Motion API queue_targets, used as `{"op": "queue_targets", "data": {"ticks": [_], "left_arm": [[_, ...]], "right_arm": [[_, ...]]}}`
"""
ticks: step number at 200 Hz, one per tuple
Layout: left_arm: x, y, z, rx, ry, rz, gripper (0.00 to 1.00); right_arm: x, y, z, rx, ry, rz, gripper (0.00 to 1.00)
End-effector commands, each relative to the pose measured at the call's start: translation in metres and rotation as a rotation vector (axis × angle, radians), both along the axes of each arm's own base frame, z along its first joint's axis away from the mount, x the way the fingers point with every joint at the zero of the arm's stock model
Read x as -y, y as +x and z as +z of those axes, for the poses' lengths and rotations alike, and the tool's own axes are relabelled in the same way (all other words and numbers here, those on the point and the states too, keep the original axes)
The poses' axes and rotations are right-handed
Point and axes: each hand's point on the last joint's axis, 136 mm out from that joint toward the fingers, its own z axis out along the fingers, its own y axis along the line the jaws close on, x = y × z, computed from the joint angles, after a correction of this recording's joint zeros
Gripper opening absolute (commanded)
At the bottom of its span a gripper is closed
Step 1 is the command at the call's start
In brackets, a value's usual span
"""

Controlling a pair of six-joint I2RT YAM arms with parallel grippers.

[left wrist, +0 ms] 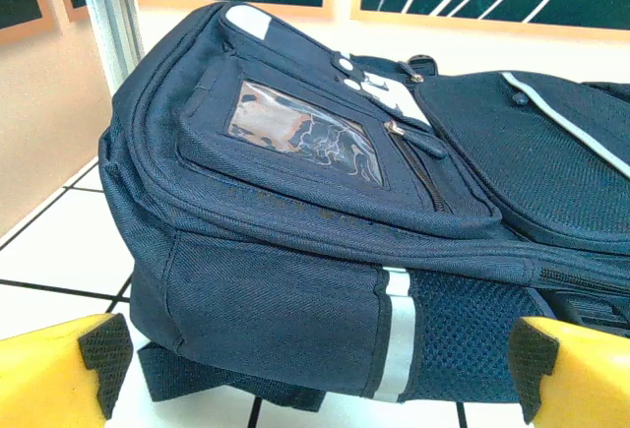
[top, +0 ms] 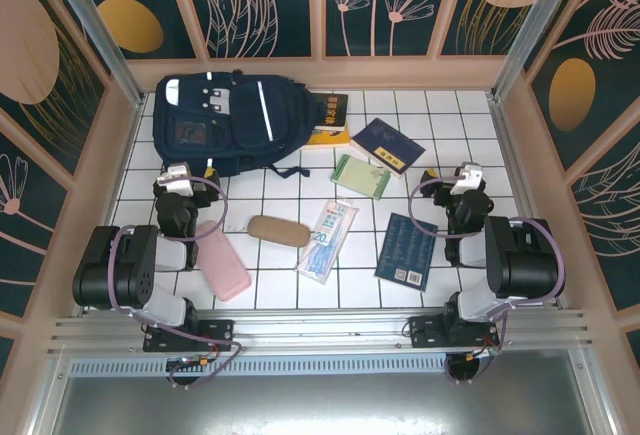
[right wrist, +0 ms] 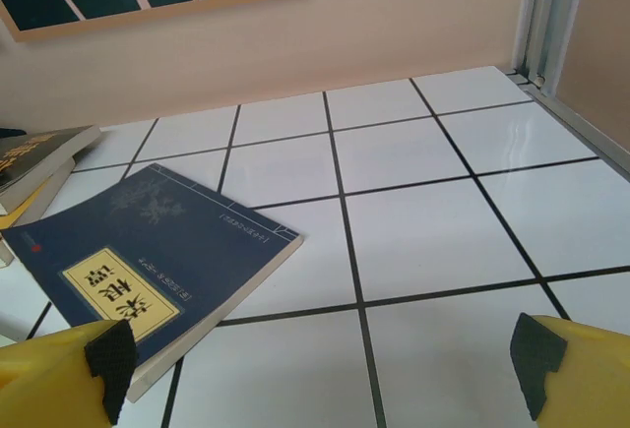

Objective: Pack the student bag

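**Left.** The student bag (top: 225,120) lies flat at the far left of the white-tiled desk (top: 300,290), close to the back wall. The left end effector (top: 180,181) stands just beside its near edge with the fingers spread wide and nothing between them. In the left wrist view the bag's side panel and clear front window lie directly ahead of the yellow fingers (left wrist: 49,374).

**Centre.** A pink pencil case (top: 222,260), a brown case (top: 279,231), a clear packet (top: 328,238) and a green booklet (top: 361,176) lie on the tiles.

**Right.** The right end effector (top: 465,177) is also spread wide and empty. It is well apart from the bag, with a navy book (right wrist: 148,261) lying between the two and a blue book (top: 407,250) near it.
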Motion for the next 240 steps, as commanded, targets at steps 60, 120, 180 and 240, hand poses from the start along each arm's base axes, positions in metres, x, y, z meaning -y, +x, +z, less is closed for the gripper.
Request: {"op": "queue_targets", "data": {"ticks": [60,120,180,240], "left_arm": [[0.003,0.003,0.012,0.039,0.011,-0.020,0.99],[0.003,0.004,0.012,0.040,0.011,-0.020,0.99],[0.011,0.000,0.086,0.105,0.016,-0.049,0.99],[0.115,-0.028,0.184,-0.005,-0.224,-0.307,0.99]], "right_arm": [[-0.006,0.005,0.006,0.022,-0.014,0.028,0.99],[-0.005,0.006,0.006,0.022,-0.013,0.026,0.99],[-0.014,0.004,0.047,0.049,-0.059,0.019,0.99],[-0.152,-0.058,0.183,0.230,-0.097,0.331,0.99]]}}
